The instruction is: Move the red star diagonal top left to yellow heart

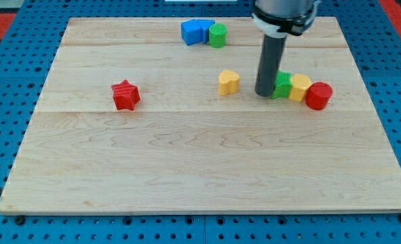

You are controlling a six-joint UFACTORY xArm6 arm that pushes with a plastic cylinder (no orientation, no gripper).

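The red star [125,95] lies on the wooden board at the view's left of centre. The yellow heart [228,81] lies to the right of it, near the board's middle top. My tip [265,93] is down on the board just right of the yellow heart, with a small gap between them. It stands against the left side of a green block [282,85]. The red star is far to the left of my tip.
A row runs to the right of my tip: the green block, a yellow block [299,87], then a red cylinder [318,95]. A blue block [196,31] and a green cylinder [218,34] sit together at the board's top. The wooden board [186,169] lies on a blue pegboard.
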